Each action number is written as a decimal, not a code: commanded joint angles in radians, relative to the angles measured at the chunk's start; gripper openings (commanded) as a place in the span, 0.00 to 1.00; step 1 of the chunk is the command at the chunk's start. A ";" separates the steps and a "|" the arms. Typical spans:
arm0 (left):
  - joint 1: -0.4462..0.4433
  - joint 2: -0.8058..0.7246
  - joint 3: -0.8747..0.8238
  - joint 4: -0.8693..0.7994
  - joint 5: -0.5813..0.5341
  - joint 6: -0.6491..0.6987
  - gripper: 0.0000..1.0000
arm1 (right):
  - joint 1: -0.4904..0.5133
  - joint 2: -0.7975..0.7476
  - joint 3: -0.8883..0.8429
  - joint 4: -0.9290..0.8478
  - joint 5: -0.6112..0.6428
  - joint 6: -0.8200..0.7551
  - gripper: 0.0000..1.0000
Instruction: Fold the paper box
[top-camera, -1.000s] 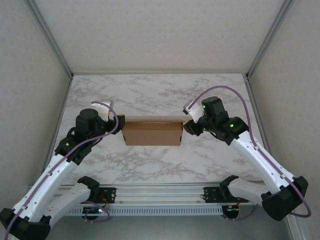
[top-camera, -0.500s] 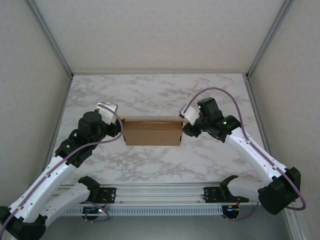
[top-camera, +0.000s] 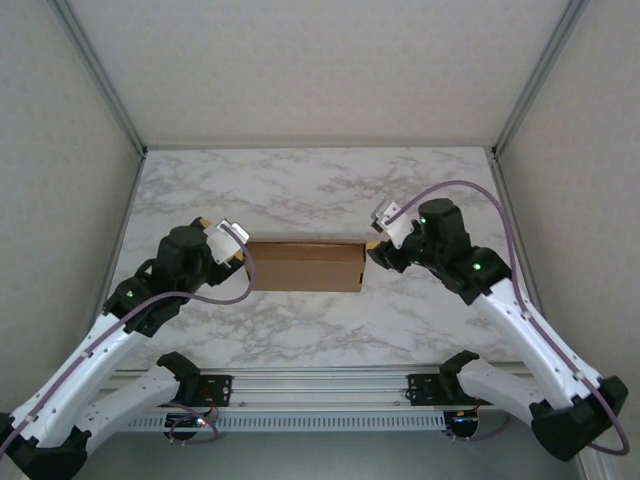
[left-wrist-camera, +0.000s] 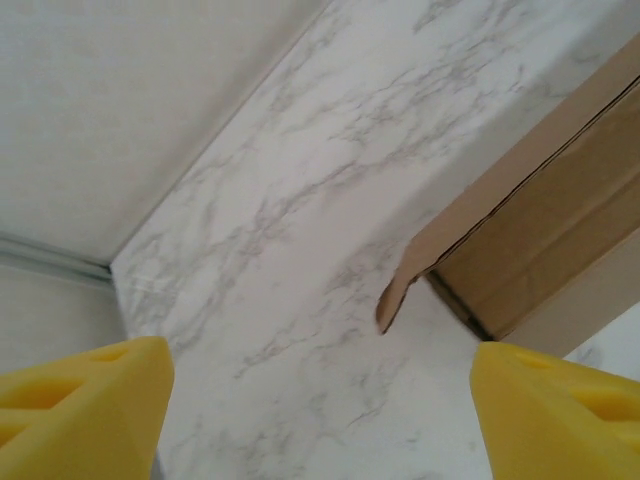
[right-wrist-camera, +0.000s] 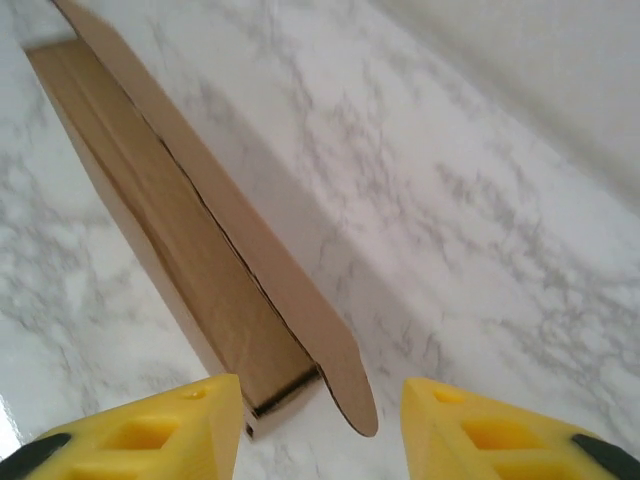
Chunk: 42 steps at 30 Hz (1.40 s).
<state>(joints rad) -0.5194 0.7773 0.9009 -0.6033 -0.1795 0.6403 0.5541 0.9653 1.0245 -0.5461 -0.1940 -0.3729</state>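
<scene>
Marble-patterned table (top-camera: 300, 180) spreads under me, with pale walls (top-camera: 320, 70) on three sides. My left gripper (left-wrist-camera: 320, 375) stands wide apart with nothing between its yellow fingers (left-wrist-camera: 90, 400), hovering just beside the left end of the paper box (top-camera: 305, 265). My right gripper (right-wrist-camera: 320, 400) is also parted, close to the right end, and I see no contact with the cardboard. From above, the box lies as a shallow brown rectangle mid-table between both grippers. The left wrist view adds a small rounded tab (left-wrist-camera: 393, 298) jutting from the box's corner. The right wrist view shows a long flap (right-wrist-camera: 300, 300) with a rounded tip along the far side, with a thin seam beside it.
</scene>
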 joint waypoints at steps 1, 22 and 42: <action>0.047 0.019 -0.036 -0.002 0.052 0.134 0.75 | -0.008 -0.023 -0.017 0.036 -0.002 0.064 0.46; 0.079 0.036 -0.132 0.065 -0.019 0.182 0.76 | 0.072 -0.055 -0.166 0.052 0.251 -0.250 0.40; 0.113 0.099 -0.152 0.146 0.123 0.229 0.62 | 0.100 -0.052 -0.177 0.074 0.227 -0.226 0.37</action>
<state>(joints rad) -0.4160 0.8623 0.7368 -0.4633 -0.0921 0.8536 0.6445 0.9199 0.8360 -0.5034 0.0338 -0.6029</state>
